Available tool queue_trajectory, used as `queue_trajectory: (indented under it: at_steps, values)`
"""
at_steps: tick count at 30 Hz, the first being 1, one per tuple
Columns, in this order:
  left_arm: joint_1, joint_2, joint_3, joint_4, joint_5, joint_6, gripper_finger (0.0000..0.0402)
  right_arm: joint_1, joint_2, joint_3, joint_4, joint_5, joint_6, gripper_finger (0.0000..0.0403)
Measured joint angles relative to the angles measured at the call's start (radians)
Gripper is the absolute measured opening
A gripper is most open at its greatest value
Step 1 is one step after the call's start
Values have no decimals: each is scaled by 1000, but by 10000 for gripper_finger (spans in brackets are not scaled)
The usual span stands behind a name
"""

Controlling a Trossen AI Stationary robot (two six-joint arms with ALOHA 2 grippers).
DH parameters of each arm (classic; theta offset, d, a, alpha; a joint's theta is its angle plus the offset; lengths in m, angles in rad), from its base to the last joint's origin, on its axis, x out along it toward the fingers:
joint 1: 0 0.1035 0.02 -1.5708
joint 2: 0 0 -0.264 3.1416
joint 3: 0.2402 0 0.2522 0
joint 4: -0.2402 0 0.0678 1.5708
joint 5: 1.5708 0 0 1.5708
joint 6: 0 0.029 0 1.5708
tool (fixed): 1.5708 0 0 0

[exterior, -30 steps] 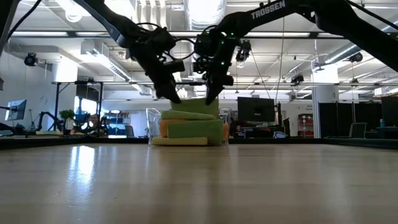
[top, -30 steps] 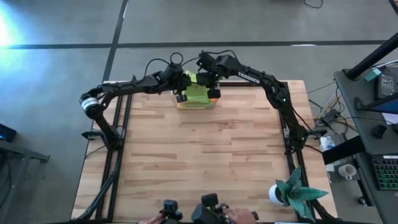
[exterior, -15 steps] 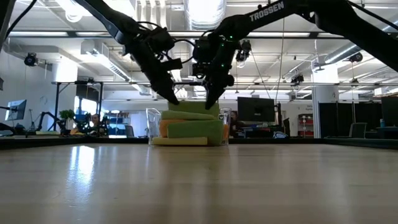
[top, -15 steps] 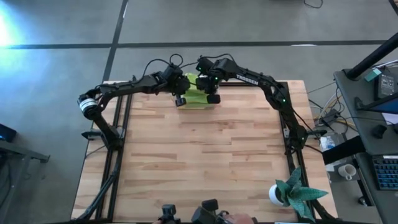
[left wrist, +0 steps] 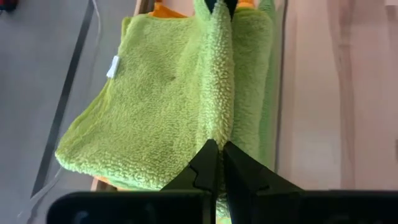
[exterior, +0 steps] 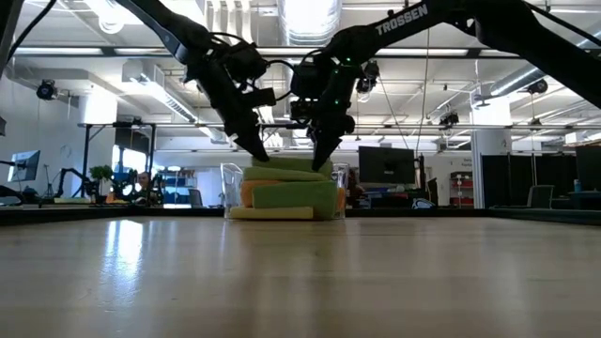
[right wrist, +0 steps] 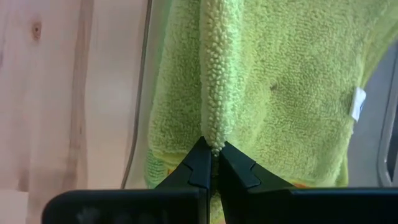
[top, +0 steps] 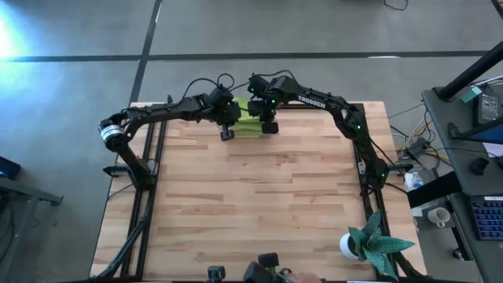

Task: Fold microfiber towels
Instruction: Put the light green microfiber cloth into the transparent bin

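Table (top: 259,196) middle open, plant (top: 376,244) — seemingly only obstacle — near corner

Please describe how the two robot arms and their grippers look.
Both arms are black, slim and jointed, with loose black cables looping near the wrists. The right arm carries white TROSSEN lettering and small green lights. The left gripper and right gripper have dark, tapered fingers.

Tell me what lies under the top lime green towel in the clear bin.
Under the top lime green towel, pinched by both end effectors, left and right, orange cloth peeks out; low view shows another green towel and a yellow one. Anything deeper is covered.
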Motion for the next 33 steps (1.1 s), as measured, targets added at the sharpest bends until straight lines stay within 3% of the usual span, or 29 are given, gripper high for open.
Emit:
queue_trajectory:
  at_steps: [12, 18, 27, 33]
  values:
    - [-8, 0, -1, -37, 9, -10, 2, 20, 0, 0, -20, 5, 14, 9]
    - [-6, -1, -5, -68, -12, -23, 35, 17, 0, -1, -40, 30, 37, 12]
    - [-6, -4, 11, -69, -5, -25, 112, 18, -2, -1, -25, 18, 60, 91]
    - [-7, -69, 25, -59, -24, -25, 128, 19, -29, -1, -15, 10, 84, 136]
